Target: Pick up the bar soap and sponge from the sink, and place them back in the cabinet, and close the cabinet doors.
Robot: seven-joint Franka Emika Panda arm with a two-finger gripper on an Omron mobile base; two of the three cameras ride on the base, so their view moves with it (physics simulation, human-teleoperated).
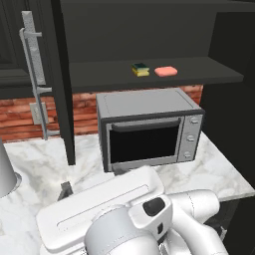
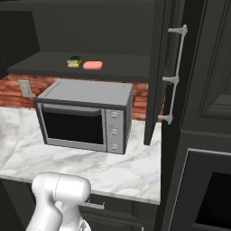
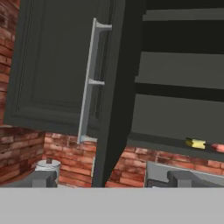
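The sponge (image 1: 140, 69) and the bar soap (image 1: 166, 71) lie side by side on the dark shelf of the open cabinet (image 1: 99, 77), sponge to the left; both also appear as sponge (image 2: 74, 60) and bar soap (image 2: 93, 65). In the hand view the sponge (image 3: 195, 143) sits at the shelf's right end. Both cabinet doors stand open: the left door (image 1: 63, 84) and the right door (image 2: 157, 67). My gripper (image 3: 111, 178) is open and empty, below the shelf, facing the left door's edge (image 3: 114, 92) and its silver handle (image 3: 89, 83). The sink is out of view.
A grey microwave (image 1: 149, 128) stands on the white marble counter (image 1: 40, 169) under the cabinet shelf, against a brick wall. A grey canister (image 1: 5, 172) is at the counter's left. Tall dark cabinetry (image 2: 207, 135) closes off the right side.
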